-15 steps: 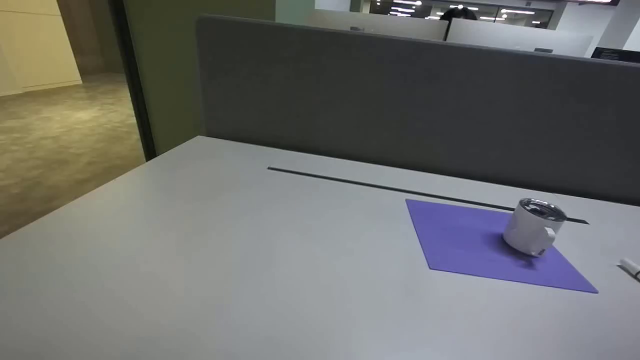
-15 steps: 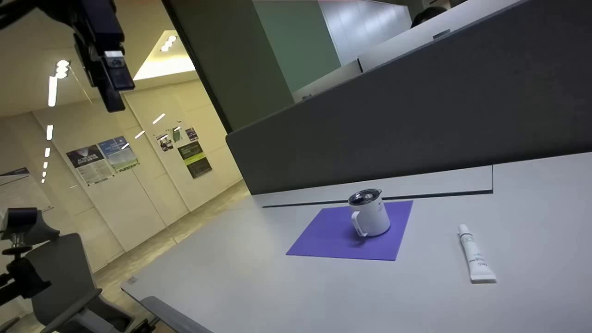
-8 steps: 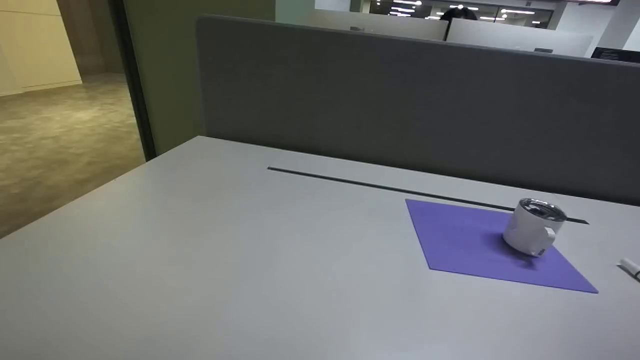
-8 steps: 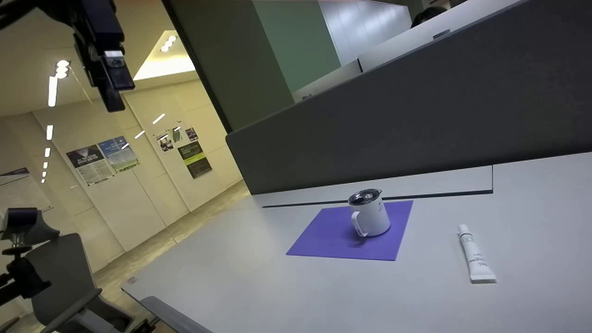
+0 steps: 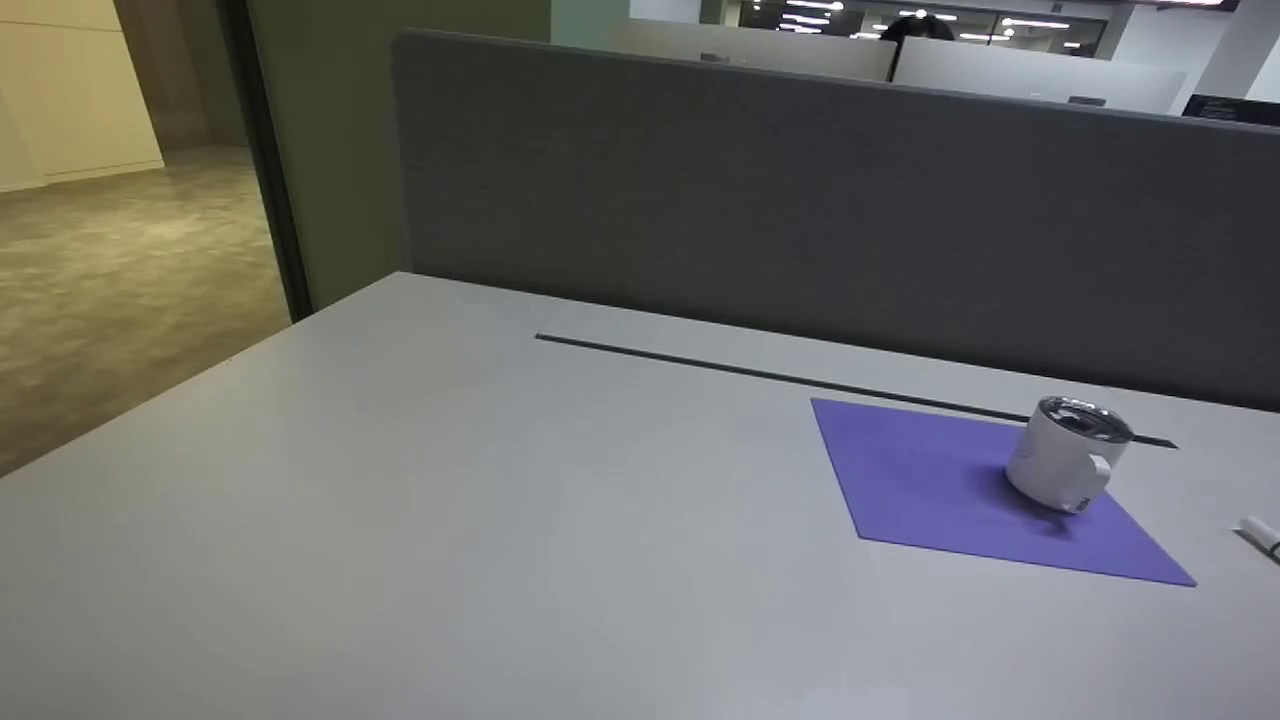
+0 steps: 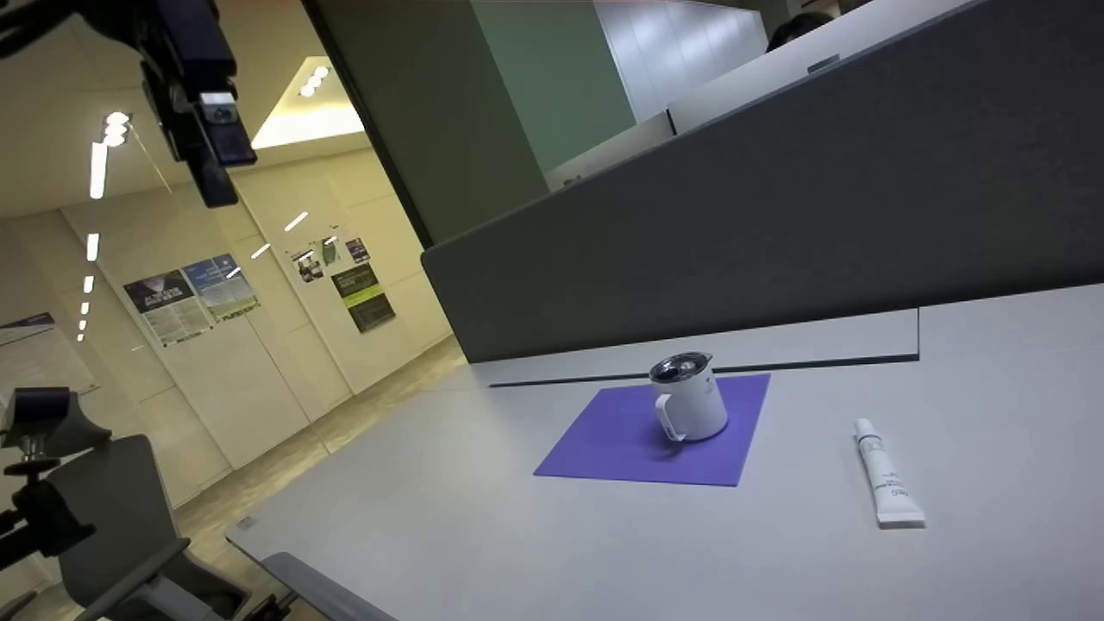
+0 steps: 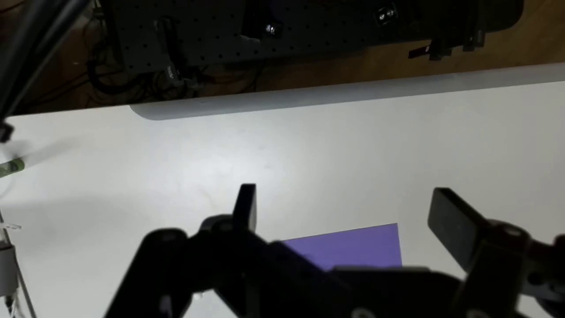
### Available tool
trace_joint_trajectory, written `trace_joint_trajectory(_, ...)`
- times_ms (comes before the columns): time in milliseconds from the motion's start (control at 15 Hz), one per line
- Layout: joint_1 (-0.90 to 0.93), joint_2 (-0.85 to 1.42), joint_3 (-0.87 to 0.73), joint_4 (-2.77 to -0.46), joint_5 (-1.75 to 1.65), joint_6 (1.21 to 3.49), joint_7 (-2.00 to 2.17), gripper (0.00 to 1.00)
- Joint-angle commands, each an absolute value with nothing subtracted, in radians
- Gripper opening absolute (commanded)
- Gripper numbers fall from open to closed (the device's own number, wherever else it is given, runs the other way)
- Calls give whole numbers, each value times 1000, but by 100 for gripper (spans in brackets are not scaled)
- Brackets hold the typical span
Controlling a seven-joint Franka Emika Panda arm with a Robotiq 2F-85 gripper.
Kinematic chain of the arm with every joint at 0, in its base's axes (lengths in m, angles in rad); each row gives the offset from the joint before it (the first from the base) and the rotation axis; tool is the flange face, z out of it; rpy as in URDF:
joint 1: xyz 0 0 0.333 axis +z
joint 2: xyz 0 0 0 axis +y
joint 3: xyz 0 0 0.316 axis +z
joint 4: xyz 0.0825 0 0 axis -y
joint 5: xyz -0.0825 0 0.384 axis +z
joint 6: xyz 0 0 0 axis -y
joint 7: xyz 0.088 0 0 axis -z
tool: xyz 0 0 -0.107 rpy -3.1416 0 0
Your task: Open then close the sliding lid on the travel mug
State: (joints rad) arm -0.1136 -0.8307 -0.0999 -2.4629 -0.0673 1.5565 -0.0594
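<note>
The travel mug, a short pale grey-white cylinder with a side handle, stands upright on the purple mat in both exterior views (image 5: 1058, 470) (image 6: 697, 407). Its sliding lid, the dark glossy round top, shows in both exterior views (image 5: 1085, 418) (image 6: 680, 367). I cannot tell whether the slider is open or shut. My gripper (image 6: 228, 179) hangs high at the upper left in an exterior view, well apart from the mug. In the wrist view the gripper (image 7: 344, 192) has its fingers wide apart with nothing between them. The mug is not visible in the wrist view.
The purple mat (image 5: 905, 470) lies on the white table (image 5: 450, 530), near a dark strip (image 5: 740, 370). A white tube (image 6: 887, 479) lies beside the mat. A grey partition (image 6: 776, 198) stands behind. The table's edge (image 7: 309, 102) and a green item (image 7: 12, 167) show in the wrist view.
In an exterior view my gripper has shifted very slightly to the right in the last half second. The mug, mat and tube have not moved.
</note>
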Motion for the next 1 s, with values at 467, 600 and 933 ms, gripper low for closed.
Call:
trace_joint_trajectory(467, -95, -317, -113, -2185, -276, 1859, -267, 100)
trace_joint_trajectory(600, -103, -187, -97, -2097, -368, 1858, -273, 100)
trace_joint_trajectory(933, -99, -66, -99, -2032, -419, 1844, -245, 100)
